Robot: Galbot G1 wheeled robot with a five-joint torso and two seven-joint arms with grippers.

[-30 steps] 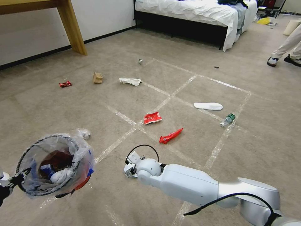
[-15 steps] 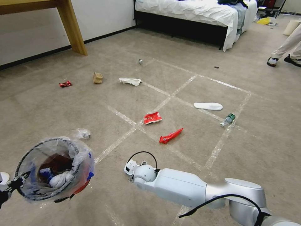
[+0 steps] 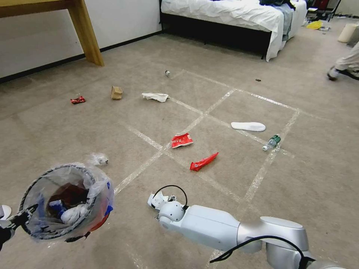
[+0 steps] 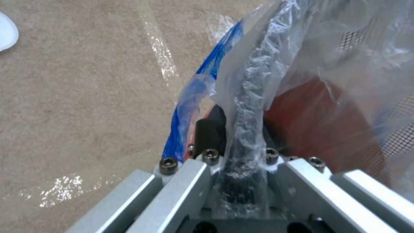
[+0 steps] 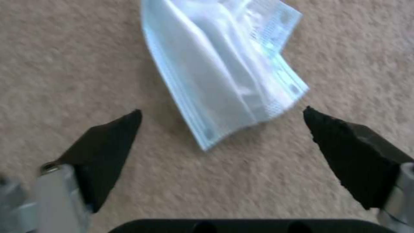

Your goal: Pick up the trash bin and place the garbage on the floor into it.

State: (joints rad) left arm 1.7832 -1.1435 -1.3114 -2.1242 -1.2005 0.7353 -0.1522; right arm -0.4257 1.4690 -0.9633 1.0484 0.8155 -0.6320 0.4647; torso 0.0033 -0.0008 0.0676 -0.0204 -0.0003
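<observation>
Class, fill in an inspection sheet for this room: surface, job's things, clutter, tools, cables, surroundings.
Surface: carpet floor crossed by pale tape lines.
Job's things: trash bin, bag-lined, some rubbish inside; pale blue face mask lying flat.
Clutter: red wrapper, crushed red can, white tissue, tan packet, small bottle, white insole.
Tools: left tool shut on the bin's rim; right tool open above the mask's edge.
Cables: black loop at right wrist.
Surroundings: bed, wooden table leg.
</observation>
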